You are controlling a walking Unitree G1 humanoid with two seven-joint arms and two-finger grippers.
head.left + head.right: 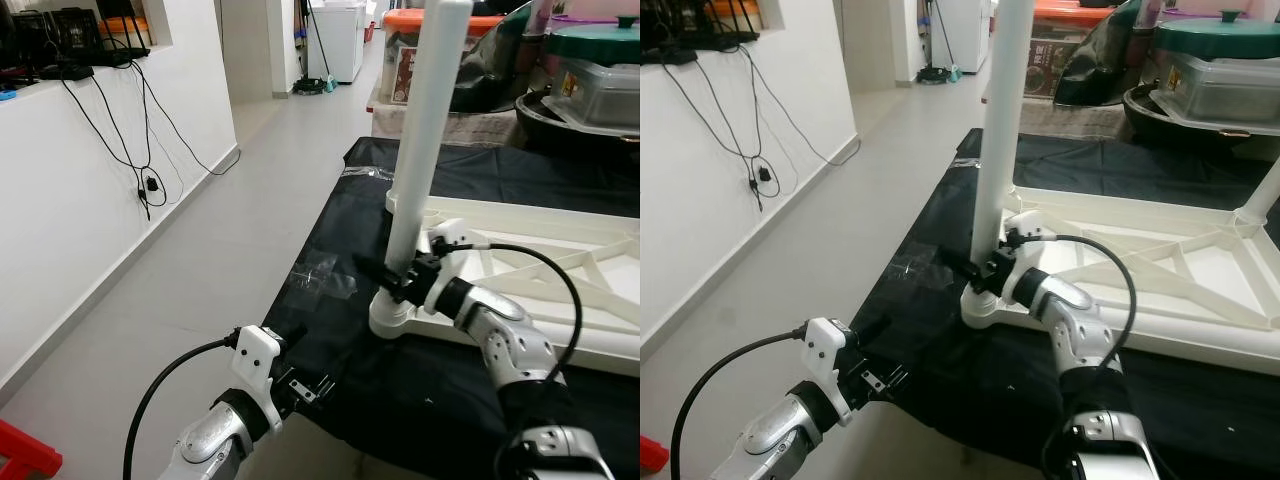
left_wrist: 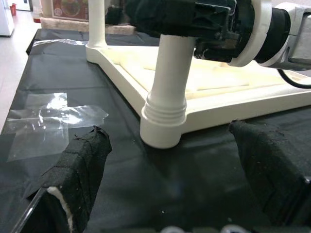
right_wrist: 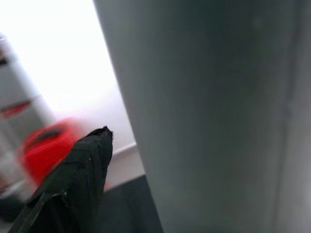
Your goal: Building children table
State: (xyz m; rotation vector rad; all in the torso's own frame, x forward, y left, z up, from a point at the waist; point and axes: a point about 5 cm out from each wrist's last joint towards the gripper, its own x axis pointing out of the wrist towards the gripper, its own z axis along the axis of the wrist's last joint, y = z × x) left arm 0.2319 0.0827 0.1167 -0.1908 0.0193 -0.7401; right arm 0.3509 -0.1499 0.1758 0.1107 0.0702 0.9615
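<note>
White plastic table leg (image 1: 425, 130) stands upright (right claw (image 1: 398, 280) gripping).

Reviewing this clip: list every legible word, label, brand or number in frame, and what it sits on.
None can be read.
Red-brown printed label on the orange-lidded container: print too small and blurred to read.
White table leg, upturned tabletop and black sheet: no print that I can make out.

**Black sheet on the floor, white table frame on top**

A black sheet (image 1: 330, 330) covers the grey floor (image 1: 200, 280), running from 6 o'clock toward 1 o'clock. An upside-down white table frame (image 1: 540, 270) lies flat on it at 3 o'clock. Clear tape (image 2: 48, 121) sticks to the sheet at 9 o'clock of the frame's near corner.
</note>
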